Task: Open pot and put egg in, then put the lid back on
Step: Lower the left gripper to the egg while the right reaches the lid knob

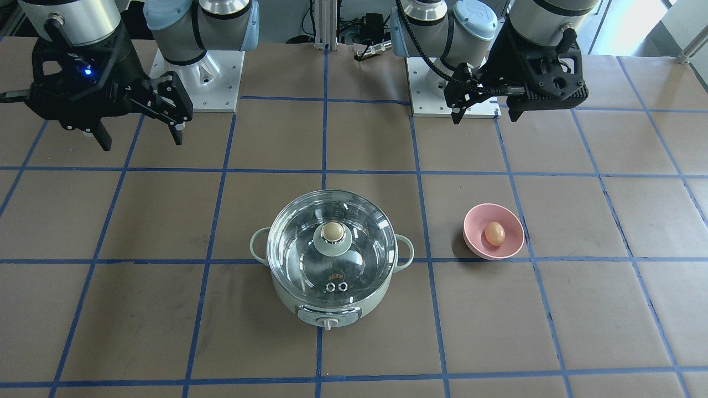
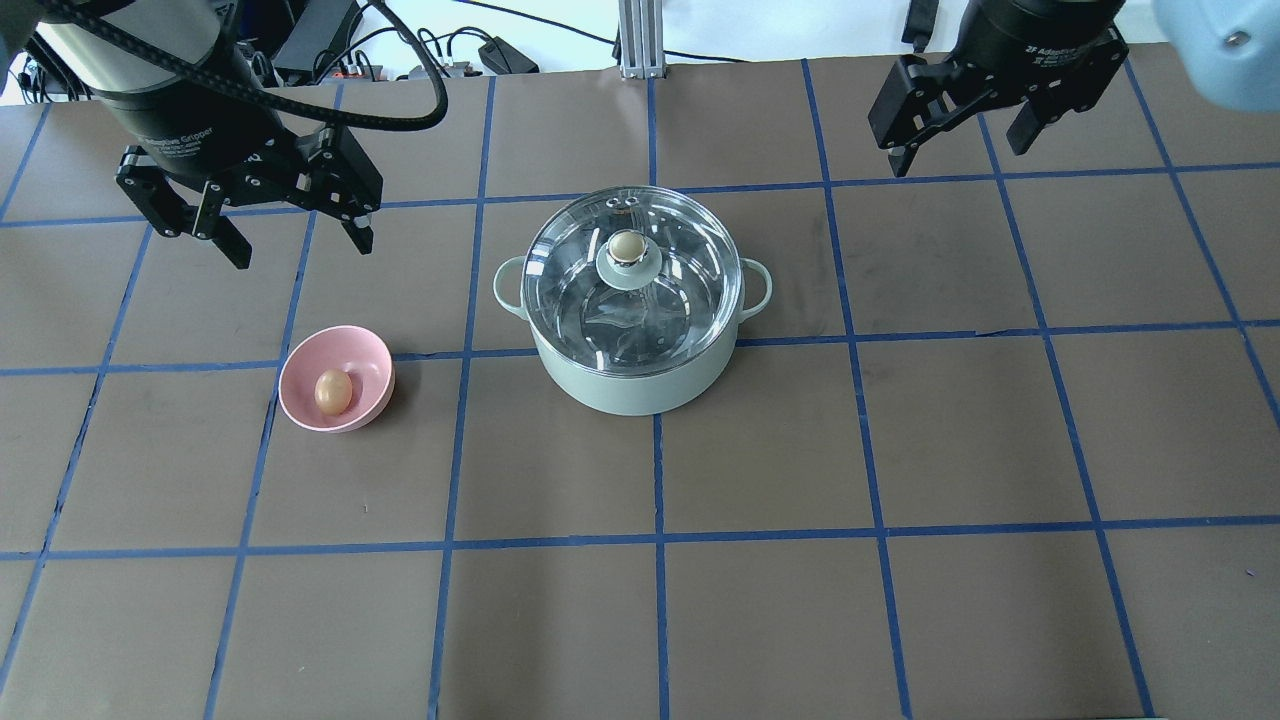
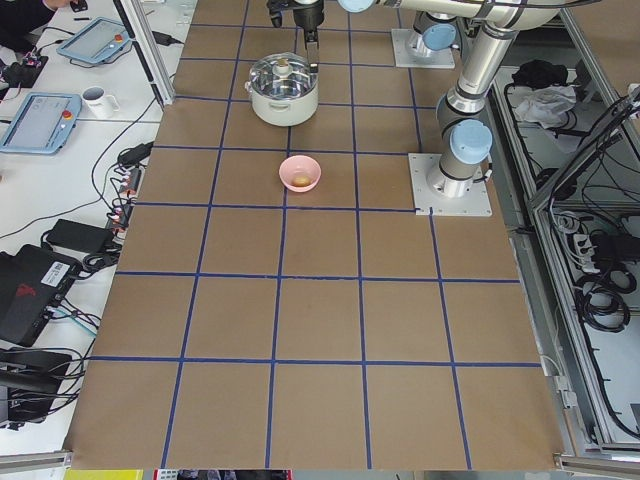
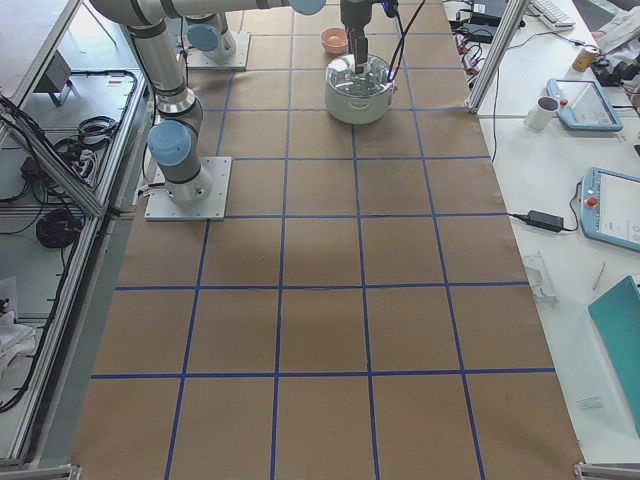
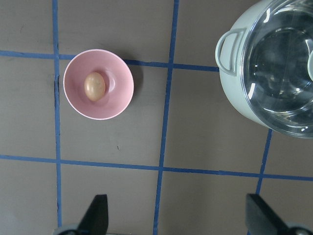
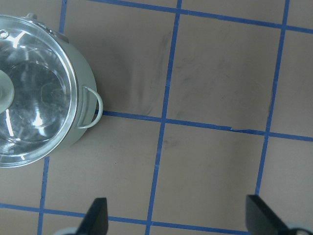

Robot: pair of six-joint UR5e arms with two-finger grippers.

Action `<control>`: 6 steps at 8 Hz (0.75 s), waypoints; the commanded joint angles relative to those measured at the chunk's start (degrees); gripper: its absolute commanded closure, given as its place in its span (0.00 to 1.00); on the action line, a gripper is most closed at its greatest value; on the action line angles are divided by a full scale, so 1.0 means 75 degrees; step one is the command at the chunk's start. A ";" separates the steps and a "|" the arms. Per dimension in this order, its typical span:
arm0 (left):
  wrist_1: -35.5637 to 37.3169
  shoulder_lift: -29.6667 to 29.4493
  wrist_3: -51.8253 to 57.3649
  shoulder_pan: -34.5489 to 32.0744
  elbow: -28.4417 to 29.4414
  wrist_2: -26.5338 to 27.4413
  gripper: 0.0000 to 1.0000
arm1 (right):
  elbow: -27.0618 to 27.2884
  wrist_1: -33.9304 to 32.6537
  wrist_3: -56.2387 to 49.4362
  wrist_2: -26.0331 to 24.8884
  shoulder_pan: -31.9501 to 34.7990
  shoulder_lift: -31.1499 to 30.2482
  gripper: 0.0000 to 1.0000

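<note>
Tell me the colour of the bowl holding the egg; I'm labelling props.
Pink; the bowl shows best in the left wrist view.

Table: you are looking at brown paper (image 2: 760,440) squared off by blue tape lines (image 2: 655,538).
Bench at the left end: your white bench (image 3: 60,180) carries two teach pendants (image 3: 35,118), a white mug (image 3: 97,100) and black power bricks with cables (image 3: 70,235).
Bench at the right end: a second white bench (image 4: 560,170) holds another mug (image 4: 545,113) and two more pendants (image 4: 590,103).
Frame: aluminium posts (image 3: 145,55) stand along your table's edges.
Light: bright and even, with soft shadows.
</note>
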 commanded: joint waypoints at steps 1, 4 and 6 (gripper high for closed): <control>-0.0024 0.0001 -0.0008 0.0023 0.0027 0.0023 0.00 | 0.0048 0.0034 0.0005 -0.0028 0.0011 -0.0044 0.00; 0.0011 -0.0163 0.0677 0.0653 -0.0101 -0.0058 0.00 | 0.0188 -0.0071 -0.0007 -0.0122 0.0012 -0.0032 0.00; 0.0686 -0.0466 0.1838 0.1134 -0.0718 0.0011 0.00 | 0.0177 -0.0188 0.0028 -0.0110 0.0012 -0.0044 0.00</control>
